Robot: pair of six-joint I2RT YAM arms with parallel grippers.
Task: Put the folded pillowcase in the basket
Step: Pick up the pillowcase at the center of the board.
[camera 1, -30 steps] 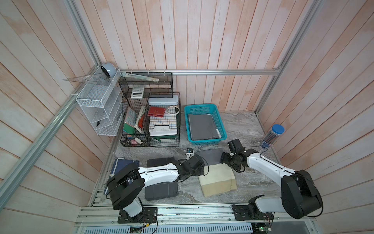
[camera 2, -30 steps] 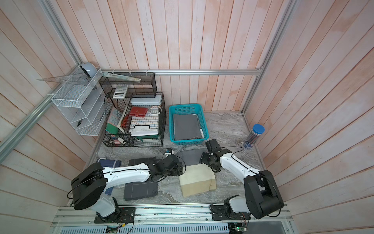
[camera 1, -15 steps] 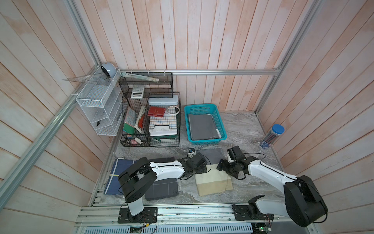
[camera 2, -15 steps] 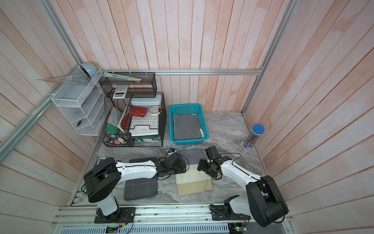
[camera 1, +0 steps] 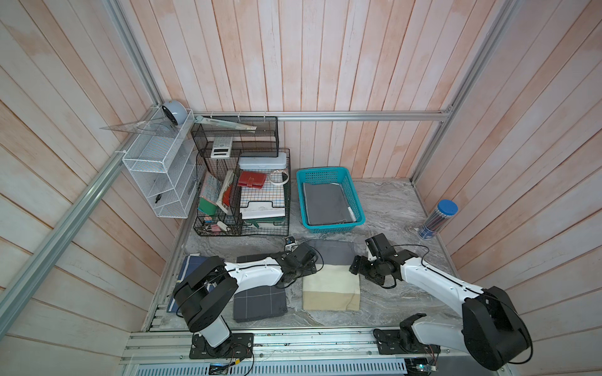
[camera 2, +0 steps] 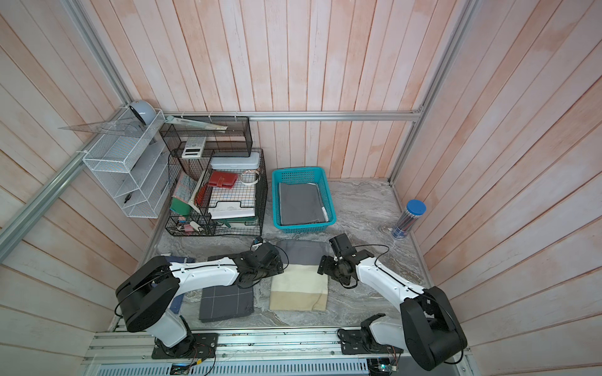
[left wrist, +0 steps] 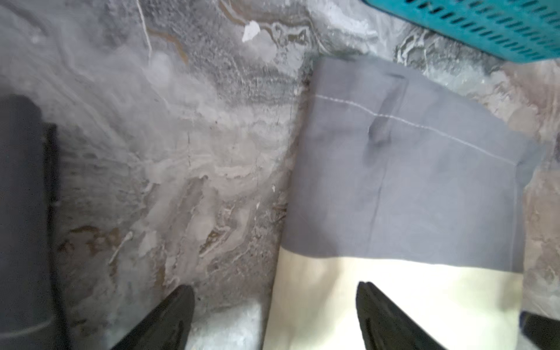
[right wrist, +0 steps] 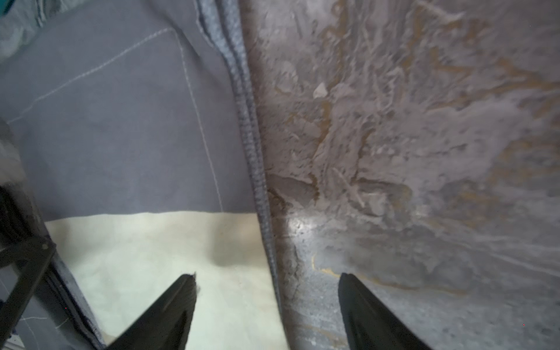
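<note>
A folded pillowcase (camera 1: 330,288) (camera 2: 299,288) with grey, cream and tan bands lies flat on the marble table, its far end grey. The turquoise basket (camera 1: 322,171) (camera 2: 299,171) (left wrist: 485,27) stands behind it with a grey folded cloth (camera 1: 327,203) inside. My left gripper (camera 1: 311,268) (left wrist: 272,286) is open at the pillowcase's left edge, near the middle, one finger over the cream band (left wrist: 318,303) and one over the table. My right gripper (camera 1: 355,268) (right wrist: 266,276) is open at the right edge, near the middle, straddling the edge of the cream band (right wrist: 151,257).
A black wire organiser (camera 1: 241,195) full of stationery and a white wire rack (camera 1: 163,175) stand at the back left. A dark checked folded cloth (camera 1: 259,304) and a navy cloth (camera 1: 189,267) lie front left. A pencil tube (camera 1: 436,219) stands at the right wall.
The pillowcase has shifted left and turned square to the table. Both grippers have come down to its left and right edges, near the middle, and the left jaws have narrowed a little.
</note>
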